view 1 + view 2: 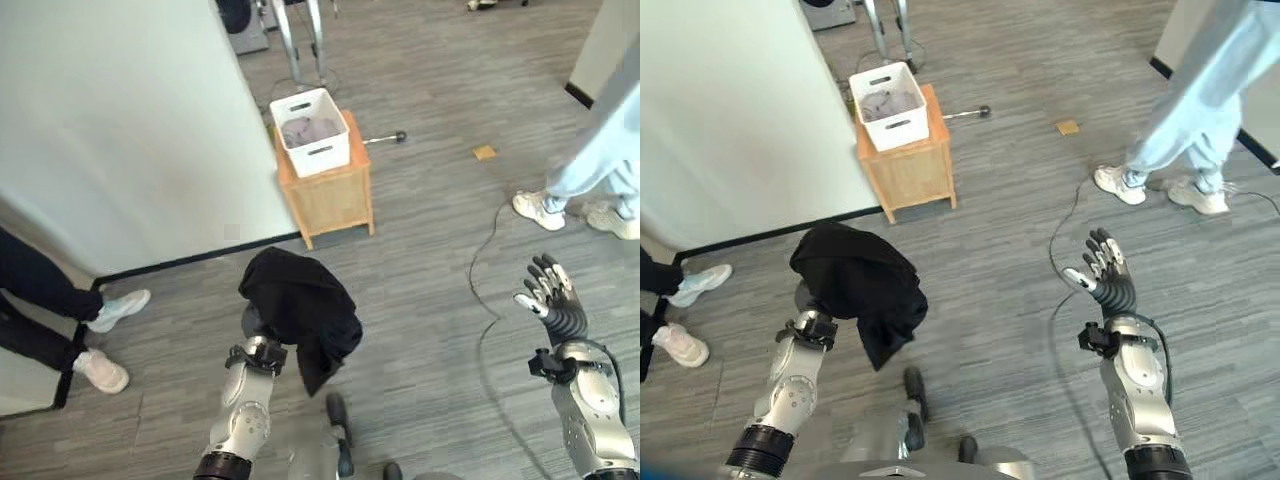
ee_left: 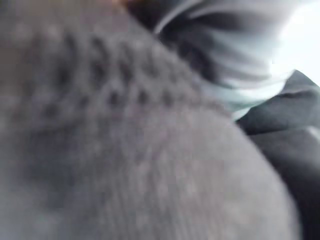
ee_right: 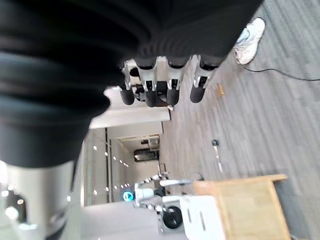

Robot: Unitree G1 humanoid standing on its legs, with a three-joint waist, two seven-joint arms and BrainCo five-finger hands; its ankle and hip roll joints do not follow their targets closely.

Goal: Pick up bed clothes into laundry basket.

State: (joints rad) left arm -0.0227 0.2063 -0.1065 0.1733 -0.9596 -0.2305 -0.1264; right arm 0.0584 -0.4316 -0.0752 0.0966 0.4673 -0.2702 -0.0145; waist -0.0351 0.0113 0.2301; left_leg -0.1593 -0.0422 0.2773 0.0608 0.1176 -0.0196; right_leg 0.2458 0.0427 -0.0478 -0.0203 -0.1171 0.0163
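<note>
Black garment (image 1: pixel 300 305) draped over left hand (image 1: pixel 254 322) – fingers hidden, grip unclear, white laundry basket (image 1: pixel 312 131) at 12 o'clock on wooden stand (image 1: pixel 330 190), right hand (image 1: pixel 1103 271) raised at 3 o'clock – fingers spread, empty.

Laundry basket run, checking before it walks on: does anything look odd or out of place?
Nothing spilled. The black garment drapes over the left hand, hiding its fingers. The white laundry basket sits on a wooden stand ahead, already holding grey cloth. The right hand is open and empty.

basket (image 1: pixel 312 131): on wooden stand (image 1: pixel 326 188), ahead, beside wall (image 1: pixel 120 130)
garment (image 1: pixel 301 309): draped over left hand, near side of stand
right hand (image 1: pixel 549 292): far rt, raised
person (image 1: pixel 590 165): behind rt hand
</note>
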